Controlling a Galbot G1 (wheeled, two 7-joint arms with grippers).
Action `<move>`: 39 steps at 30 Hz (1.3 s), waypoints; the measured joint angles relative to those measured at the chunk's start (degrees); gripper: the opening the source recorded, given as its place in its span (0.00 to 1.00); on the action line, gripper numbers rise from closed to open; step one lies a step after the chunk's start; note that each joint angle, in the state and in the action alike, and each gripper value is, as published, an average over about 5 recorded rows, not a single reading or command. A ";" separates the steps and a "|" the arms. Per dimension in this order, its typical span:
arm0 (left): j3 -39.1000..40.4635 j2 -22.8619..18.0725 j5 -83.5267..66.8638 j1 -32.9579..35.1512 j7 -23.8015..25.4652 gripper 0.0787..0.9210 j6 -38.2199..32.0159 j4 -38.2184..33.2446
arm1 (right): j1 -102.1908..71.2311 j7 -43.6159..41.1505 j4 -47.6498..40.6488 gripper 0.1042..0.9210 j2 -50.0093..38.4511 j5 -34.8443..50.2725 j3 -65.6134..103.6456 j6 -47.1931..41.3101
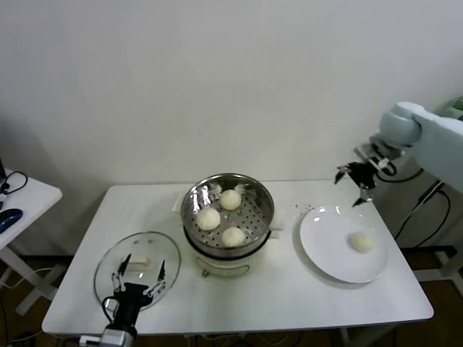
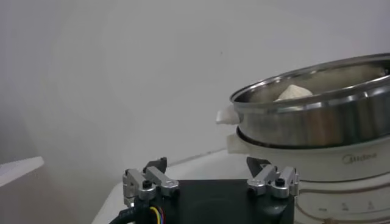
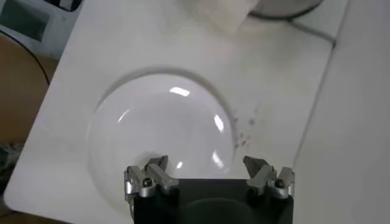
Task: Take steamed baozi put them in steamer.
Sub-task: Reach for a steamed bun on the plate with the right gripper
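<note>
Standing near the middle of the white table [image 1: 289, 289], the steamer [image 1: 228, 210] was seen to contain three steamed baozi [image 1: 209, 218] on its perforated floor, one toward the back, one to the left and one at the front. A fourth bun [image 1: 362, 241] was found lying alone on the white plate [image 1: 325, 253] to the right of the steamer, well apart from it. The right tool [image 1: 356, 184] was held in the air above the far edge of the plate, its fingers spread wide apart and nothing between them; from its wrist camera the glossy plate surface was seen below the parted fingertips [image 3: 159, 163]. The left tool [image 1: 139, 271] was parked low at the front left of the table, over the round glass lid [image 1: 108, 264] lying flat there, its fingers also apart and empty. From the left wrist camera the steel rim of the steamer was seen just beside that tool, with one bun showing above the rim.
</note>
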 measured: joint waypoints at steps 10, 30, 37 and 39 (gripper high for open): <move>-0.08 -0.77 0.46 1.30 0.12 0.88 -0.60 0.05 | -17.87 1.34 -3.31 0.88 -4.31 -10.59 15.12 -0.90; -0.06 -1.40 1.09 1.14 0.35 0.88 -0.60 1.55 | -32.18 4.23 -14.37 0.88 1.68 -19.08 30.18 -0.63; -0.28 -1.39 1.30 0.89 0.35 0.88 -0.60 2.15 | -33.31 4.45 -17.39 0.88 4.67 -20.53 32.24 -0.10; -0.35 -1.39 1.32 0.87 0.35 0.88 -0.65 2.35 | -33.40 4.44 -18.20 0.88 5.41 -20.91 32.60 0.07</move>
